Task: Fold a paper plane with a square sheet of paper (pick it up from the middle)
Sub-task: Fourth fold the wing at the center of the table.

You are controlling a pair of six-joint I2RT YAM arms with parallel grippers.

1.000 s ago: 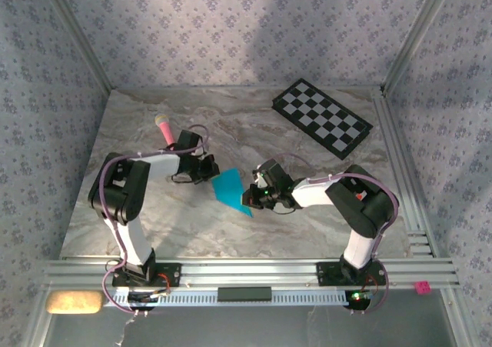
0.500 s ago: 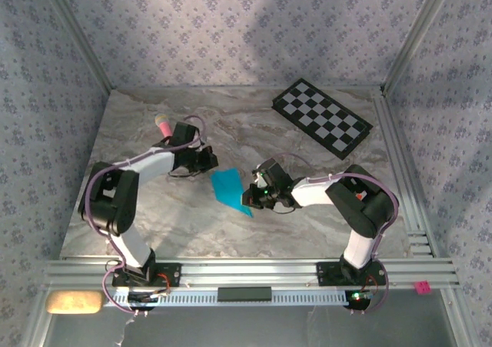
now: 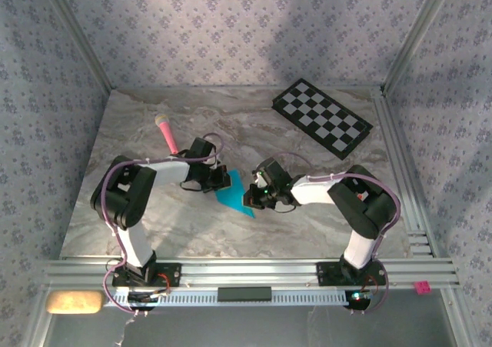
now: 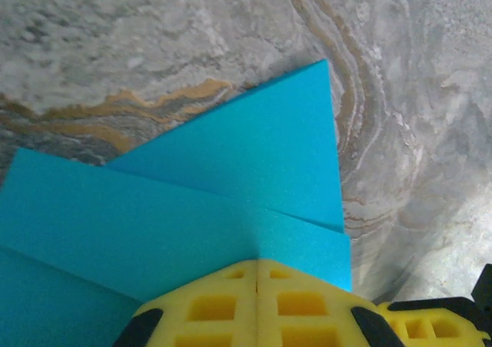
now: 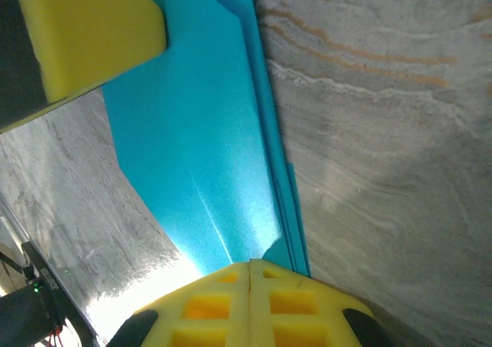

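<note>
The square sheet of paper (image 3: 233, 195), thin, bright cyan-blue and unmarked, is seen lying flat on the grey marble-patterned tabletop (image 3: 192, 231), roughly midway between the two arms, with overlapping layers and a pointed corner showing that some folds are already in place (image 4: 231, 201). It is judged to be very light, limp and easily creased or torn, and likely to slide on the smooth stone unless it is pinned. A hold is therefore best taken by pressing down on a flat layered area, or by pinching a raised folded edge near the middle, not a loose corner. The stacked edges are seen running along its right side in the right wrist view (image 5: 192, 155). The left gripper (image 4: 257, 266) is seen with its yellow pads pressed together, nothing between them, its tip set on the paper's upper left part (image 3: 221, 179). The right gripper (image 5: 250, 268) is likewise closed on nothing, its tip resting at the layered edge on the opposite side (image 3: 256, 194). Well apart, a black-and-white checkered board (image 3: 323, 118) lies at the far right, and a pink stick (image 3: 167, 131) lies at the far left.
</note>
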